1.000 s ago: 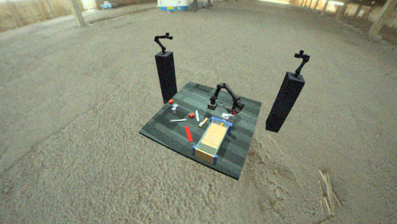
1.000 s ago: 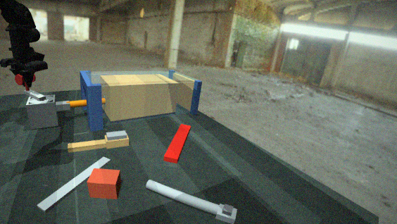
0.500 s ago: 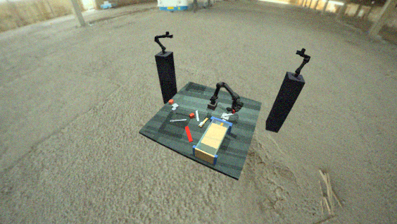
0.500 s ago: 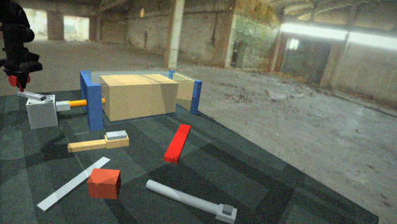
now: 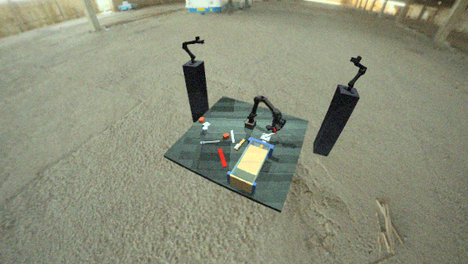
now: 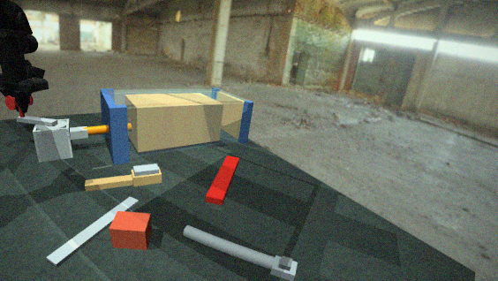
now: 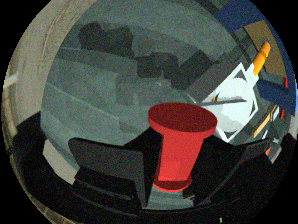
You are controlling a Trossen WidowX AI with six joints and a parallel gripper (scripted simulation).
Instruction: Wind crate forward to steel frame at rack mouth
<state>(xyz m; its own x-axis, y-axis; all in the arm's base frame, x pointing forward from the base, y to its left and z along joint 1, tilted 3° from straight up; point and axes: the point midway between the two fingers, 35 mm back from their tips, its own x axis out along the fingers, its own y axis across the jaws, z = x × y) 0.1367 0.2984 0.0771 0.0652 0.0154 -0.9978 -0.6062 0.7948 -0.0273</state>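
My gripper [image 5: 275,129] [image 6: 20,104] [image 7: 173,124] is shut on the red knob of the winch handle, upright between the fingers in the wrist view. The handle's thin grey crank arm [image 6: 39,120] [image 7: 226,103] lies across the top of the white-grey hand winch [image 5: 265,136] [image 6: 54,145] [image 7: 232,114]. The square key and round hole are hidden. An orange bar [image 6: 96,130] [image 7: 261,59] runs from the winch through the blue frame [image 5: 270,152] [image 6: 119,139]. The tan crate [image 5: 252,159] [image 6: 177,125] sits flat inside the clear-panelled cubby, a small gap short of that frame.
Beside the cubby lie a wooden-handled tool [image 5: 240,144] [image 6: 110,182], a red bar [image 5: 222,158] [image 6: 223,178], a pale strip [image 6: 94,228], an orange-red block [image 6: 129,231] and a grey rod tool [image 6: 230,247]. Two black pillars [image 5: 196,91] [image 5: 337,120] stand at the sides.
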